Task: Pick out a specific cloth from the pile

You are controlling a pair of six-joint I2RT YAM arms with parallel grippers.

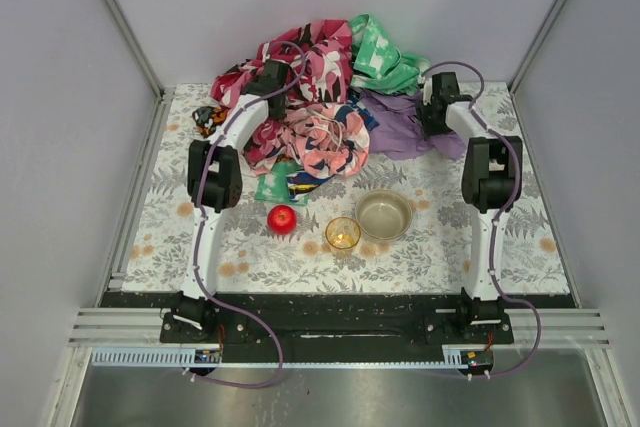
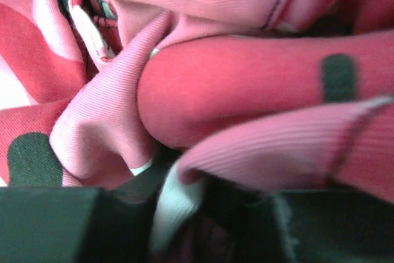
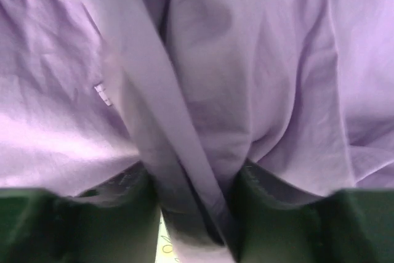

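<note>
The cloth (image 1: 398, 129) lies crumpled on the bench (image 1: 440, 247) at the 3 o'clock edge of the pile (image 1: 310, 97); the right end effector (image 3: 194, 214) is pinched onto a raised fold of it; the left end effector (image 1: 272, 77) is buried in pink camouflage fabric (image 2: 234, 90), and I cannot tell how far it is open.

my left arm (image 1: 205, 247) and right arm (image 1: 482, 247): white links between black joint housings, a purple cable (image 1: 455, 65) looping along each, black bases (image 1: 190, 317) on a black rail (image 1: 330, 322). left tool (image 2: 184, 214) and right tool (image 3: 194, 214) show dark, matte fingers (image 3: 68, 226).
</note>
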